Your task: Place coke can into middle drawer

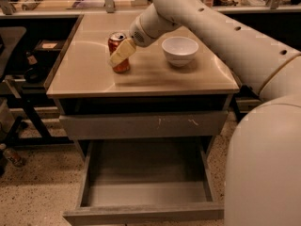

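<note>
my hand (121, 54) is at the coke can (114, 45); i cannot tell if it pinches. i should squeeze gently, keeping off the bowl (179, 51) at its 3 o'clock

So apart from the main stuff there's a white bowl (179, 50) sitting upright on the tan tabletop (150, 76), a bit right of the gripper (120, 55) down low over the top's left-middle, then a shut grey drawer front (143, 125) with little white scratches, and speckled floor (37, 192) below.
</note>
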Robot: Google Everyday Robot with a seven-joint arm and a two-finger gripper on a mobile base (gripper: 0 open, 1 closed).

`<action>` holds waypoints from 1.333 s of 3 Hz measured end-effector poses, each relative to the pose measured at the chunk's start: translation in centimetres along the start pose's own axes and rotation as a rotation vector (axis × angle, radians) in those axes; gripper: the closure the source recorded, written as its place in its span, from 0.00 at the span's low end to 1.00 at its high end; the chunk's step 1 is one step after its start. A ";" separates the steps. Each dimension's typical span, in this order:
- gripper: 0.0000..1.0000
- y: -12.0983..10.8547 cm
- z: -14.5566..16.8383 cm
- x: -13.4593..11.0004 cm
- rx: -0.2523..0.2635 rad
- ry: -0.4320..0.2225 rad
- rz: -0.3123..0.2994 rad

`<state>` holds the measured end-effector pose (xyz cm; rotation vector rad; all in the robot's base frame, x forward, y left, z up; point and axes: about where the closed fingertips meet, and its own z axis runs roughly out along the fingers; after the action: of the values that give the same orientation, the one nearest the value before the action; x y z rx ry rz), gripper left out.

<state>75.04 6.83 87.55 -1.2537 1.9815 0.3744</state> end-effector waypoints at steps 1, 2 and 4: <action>0.00 0.2 0.7 -0.7 -0.026 -0.008 0.024; 0.18 0.2 0.7 -0.7 -0.026 -0.008 0.024; 0.66 0.2 0.7 -0.7 -0.026 -0.008 0.024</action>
<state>75.33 7.83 87.51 -1.2437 1.9928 0.4176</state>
